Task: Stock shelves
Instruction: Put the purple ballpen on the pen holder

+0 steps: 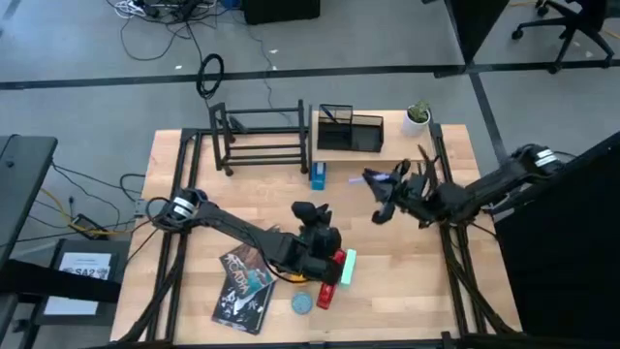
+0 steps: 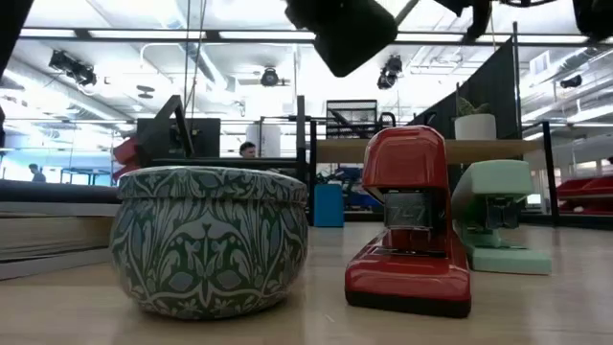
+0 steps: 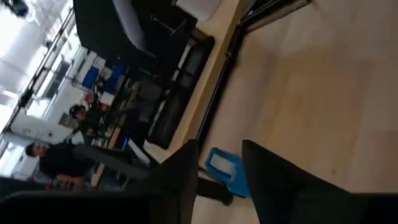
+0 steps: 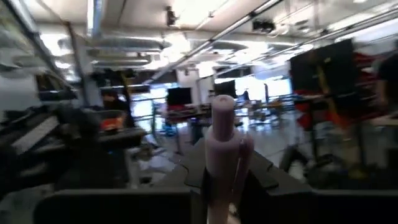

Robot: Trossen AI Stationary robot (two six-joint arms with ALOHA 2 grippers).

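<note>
My right gripper (image 1: 389, 190) hovers over the table's right middle, shut on a lilac stick-shaped thing (image 4: 221, 140), which also shows from above (image 1: 380, 177). My left gripper (image 1: 304, 209) stands open at the table's middle with nothing between its fingers (image 3: 186, 168); a small blue box (image 3: 225, 172) stands on the table beyond them. At the far edge are the black tube rack (image 1: 260, 136) and the wooden plank shelf (image 1: 392, 145). A red stapler (image 2: 412, 225), a mint stapler (image 2: 498, 216) and a patterned tin (image 2: 211, 240) rest on the table near the front. My right gripper pinches the lilac stick's lower part (image 4: 217, 190) between its two fingers. The stick runs along the fingers and juts out past their ends, its capped end (image 4: 222, 109) free. Only the room shows behind it; the contact itself is hidden by the fingers.
A black mesh organizer (image 1: 351, 128) and a potted plant (image 1: 418, 116) stand on the plank shelf. A book (image 1: 244, 283) lies at the front left beside the tin (image 1: 302, 302). The blue box (image 1: 318, 175) stands in front of the shelves. People show in the room beyond.
</note>
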